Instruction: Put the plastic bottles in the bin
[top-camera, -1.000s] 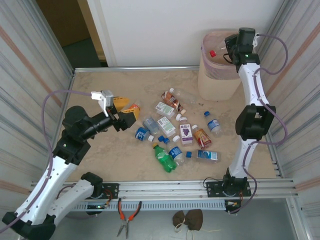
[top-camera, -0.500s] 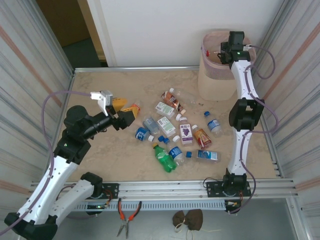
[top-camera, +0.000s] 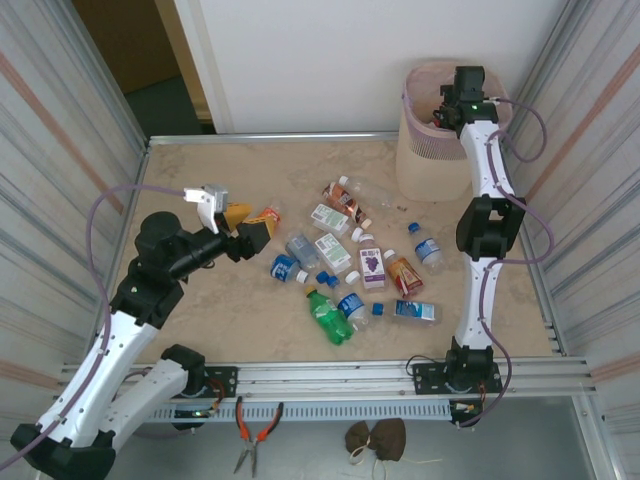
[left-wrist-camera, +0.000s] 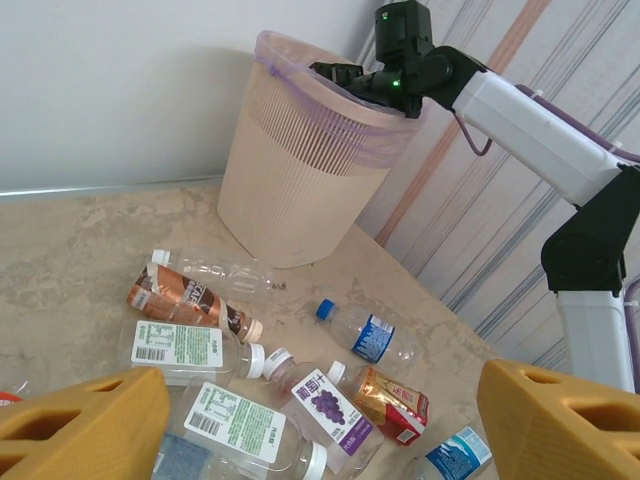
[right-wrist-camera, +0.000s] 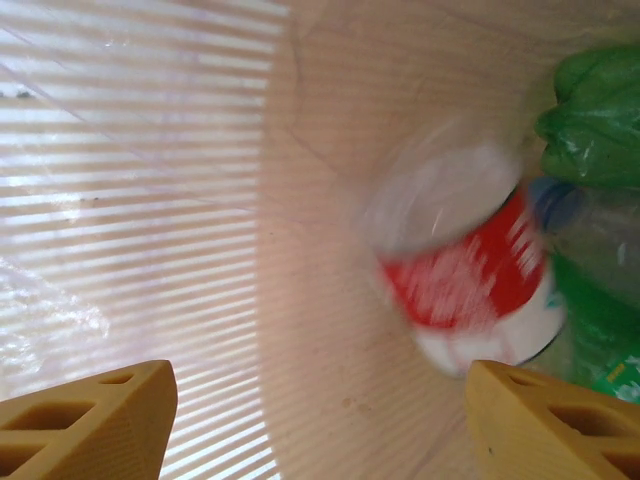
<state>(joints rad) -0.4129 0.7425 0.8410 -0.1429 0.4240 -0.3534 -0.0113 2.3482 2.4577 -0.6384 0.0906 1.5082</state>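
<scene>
Right claw hangs wide open and empty over the tall beige plastic bin, a blurred red-labelled clear bottle loose inside, left claw gapes empty by the scattered plastic bottles on the desk, and a careless exit could snag the pinkish liner!

Bin in the far right corner of the table, several bottles inside it. Plastic bottles strewn mid-table, before and left of it.
</scene>
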